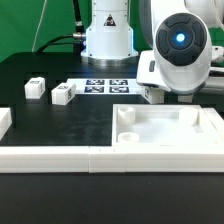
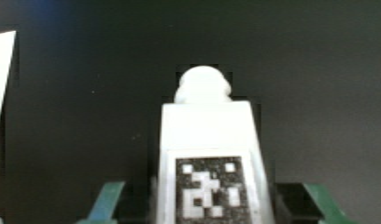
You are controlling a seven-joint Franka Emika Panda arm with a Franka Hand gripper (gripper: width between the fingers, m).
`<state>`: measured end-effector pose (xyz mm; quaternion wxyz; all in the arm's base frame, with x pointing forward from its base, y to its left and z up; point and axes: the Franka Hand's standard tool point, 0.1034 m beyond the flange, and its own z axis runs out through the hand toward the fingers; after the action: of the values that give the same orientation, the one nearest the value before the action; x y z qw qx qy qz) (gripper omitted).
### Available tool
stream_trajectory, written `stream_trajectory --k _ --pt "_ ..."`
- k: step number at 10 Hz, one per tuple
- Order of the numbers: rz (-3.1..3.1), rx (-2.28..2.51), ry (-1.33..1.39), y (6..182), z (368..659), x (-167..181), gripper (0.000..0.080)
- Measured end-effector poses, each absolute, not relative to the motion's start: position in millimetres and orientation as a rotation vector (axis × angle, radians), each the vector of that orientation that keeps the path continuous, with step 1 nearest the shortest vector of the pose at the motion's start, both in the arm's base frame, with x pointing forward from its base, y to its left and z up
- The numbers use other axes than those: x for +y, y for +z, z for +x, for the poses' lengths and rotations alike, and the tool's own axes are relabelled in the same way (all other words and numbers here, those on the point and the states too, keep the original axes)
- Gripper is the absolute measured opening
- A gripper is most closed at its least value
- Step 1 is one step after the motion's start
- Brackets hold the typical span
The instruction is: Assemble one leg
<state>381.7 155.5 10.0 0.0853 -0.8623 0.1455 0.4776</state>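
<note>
In the wrist view a white leg [image 2: 212, 130] with a rounded tip and a black-and-white tag on its face lies on the black table between my fingers. My gripper [image 2: 213, 207] is closed on the leg. One teal fingertip [image 2: 112, 205] stands on each side of the leg. In the exterior view my gripper [image 1: 152, 97] is low behind the big white tray-like piece [image 1: 190, 128], and the hand hides most of that leg. Two more small white legs [image 1: 35, 88] [image 1: 63, 94] lie on the table at the exterior view's left.
The marker board [image 1: 105, 86] lies in the middle, in front of the arm's base. A long white bar [image 1: 60, 158] runs along the front. A white block [image 1: 4, 122] sits at the exterior view's left edge. A white edge [image 2: 2, 100] shows in the wrist view.
</note>
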Motion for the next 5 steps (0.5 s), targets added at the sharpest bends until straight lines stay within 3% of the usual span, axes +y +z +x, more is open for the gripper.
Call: stream_trajectory --k 5 --pt "-2.569 0.429 1.424 11.9 382.3 154.7 0.0288"
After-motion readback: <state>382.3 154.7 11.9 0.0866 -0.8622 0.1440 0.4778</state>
